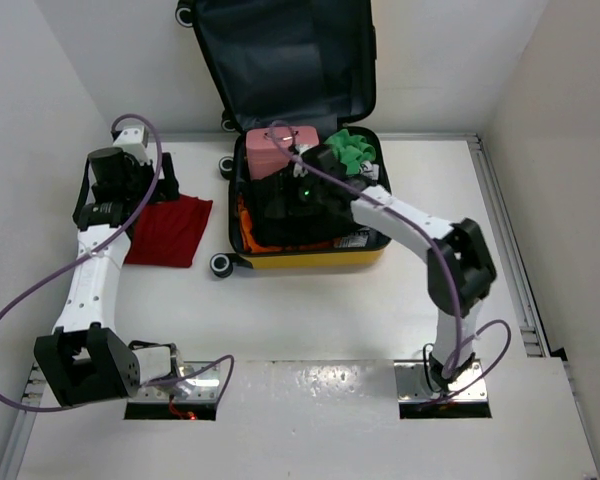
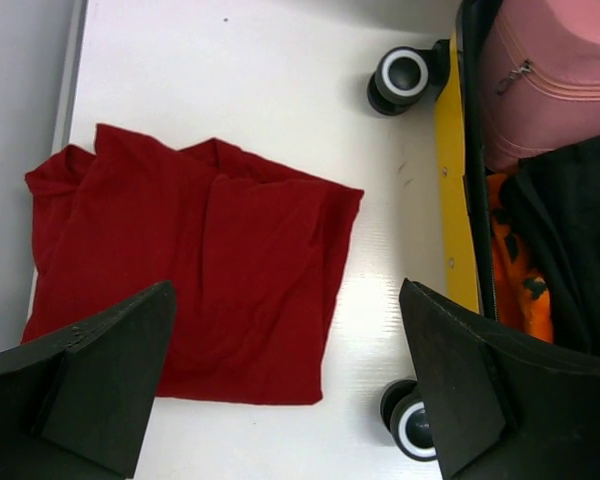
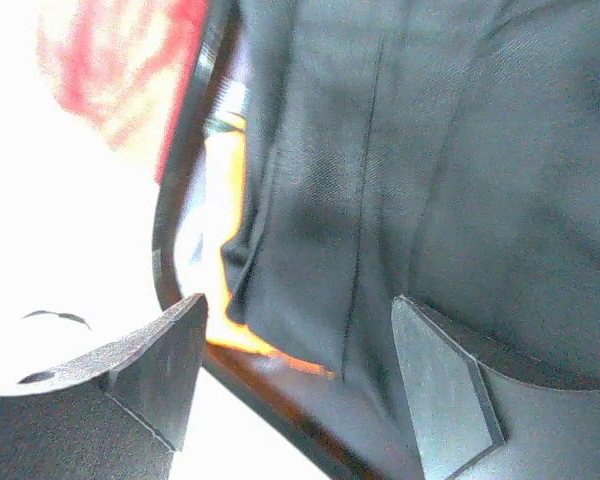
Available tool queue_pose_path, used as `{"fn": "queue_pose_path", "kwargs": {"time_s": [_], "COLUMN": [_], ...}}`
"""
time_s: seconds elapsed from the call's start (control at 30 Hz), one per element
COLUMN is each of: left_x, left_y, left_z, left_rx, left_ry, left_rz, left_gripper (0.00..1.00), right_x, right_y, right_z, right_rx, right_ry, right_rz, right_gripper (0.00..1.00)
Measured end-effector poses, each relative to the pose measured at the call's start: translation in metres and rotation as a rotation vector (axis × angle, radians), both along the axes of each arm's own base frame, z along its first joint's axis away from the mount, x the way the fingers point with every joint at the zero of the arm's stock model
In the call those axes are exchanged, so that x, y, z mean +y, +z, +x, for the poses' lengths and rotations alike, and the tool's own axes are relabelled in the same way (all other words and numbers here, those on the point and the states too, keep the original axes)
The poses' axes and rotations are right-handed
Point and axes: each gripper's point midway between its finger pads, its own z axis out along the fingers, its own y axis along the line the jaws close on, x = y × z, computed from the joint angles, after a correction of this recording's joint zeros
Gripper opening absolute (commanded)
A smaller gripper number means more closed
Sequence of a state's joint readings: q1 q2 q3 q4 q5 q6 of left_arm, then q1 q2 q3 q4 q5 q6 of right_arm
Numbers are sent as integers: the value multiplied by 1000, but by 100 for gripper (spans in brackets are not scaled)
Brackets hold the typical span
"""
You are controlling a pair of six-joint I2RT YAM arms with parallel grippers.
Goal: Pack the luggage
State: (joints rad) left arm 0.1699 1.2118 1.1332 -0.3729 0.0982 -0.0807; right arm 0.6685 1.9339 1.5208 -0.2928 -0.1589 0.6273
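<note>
Inspecting the layout, the luggage [image 1: 310, 260] lies open at the far middle of the table [image 1: 310, 320], its lid propped toward the back wall and its yellow base nearer the arms. The base already carries a pink case [image 1: 280, 150], a green item [image 1: 350, 150], a black garment [image 1: 290, 225] and something orange along the left wall. One red garment [image 1: 170, 230] lies folded on the table just beside the luggage's left wall, apart from it. The left gripper [image 2: 286, 290] hovers directly above this garment with its fingers spread wide and nothing between them. In the wrist view the garment's longer side runs roughly along the line between the two fingers. From these fingers the luggage lies to the right, its yellow wall and two wheels in view. The right gripper [image 3: 298, 300] moves above the base over the black garment, fingers apart and, as far as can be seen, gripping nothing. Judgement: the left arm is clearly the nearer to the red garment. The transfer would run rightward over the yellow wall, where the right arm occupies the space.
</note>
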Motion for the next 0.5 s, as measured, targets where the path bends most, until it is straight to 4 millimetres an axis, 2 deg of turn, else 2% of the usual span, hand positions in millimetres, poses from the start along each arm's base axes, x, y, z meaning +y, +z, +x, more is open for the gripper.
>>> {"fn": "queue_pose_path", "kwargs": {"time_s": [0.13,0.17,0.23,0.27,0.3,0.37,0.43,0.5], "left_x": [-3,-3,-4,-3,-3,-2,1,2], "left_y": [-5,-8,-11,-13,-15,-19,-27,-40], "left_z": [0,-1,-1,-1,-1,2,5,9], "left_rx": [6,10,17,21,25,35,57,92], "left_ry": [-16,-18,-18,-17,-16,-14,-16,-19], "left_rz": [-8,-9,-10,-11,-10,-5,7,22], "left_gripper": [99,99,99,99,98,98,97,97], "right_x": [-23,-28,-34,-34,-35,-35,-40,-54], "right_y": [53,68,79,79,74,50,13,-33], "right_z": [13,21,31,33,34,32,26,10], "right_rx": [-109,-154,-197,-203,-197,-147,-64,50], "right_ry": [5,-1,-9,-8,-5,3,2,0], "right_rz": [89,111,123,119,107,60,-3,-80], "right_gripper": [56,46,37,36,34,31,31,31]}}
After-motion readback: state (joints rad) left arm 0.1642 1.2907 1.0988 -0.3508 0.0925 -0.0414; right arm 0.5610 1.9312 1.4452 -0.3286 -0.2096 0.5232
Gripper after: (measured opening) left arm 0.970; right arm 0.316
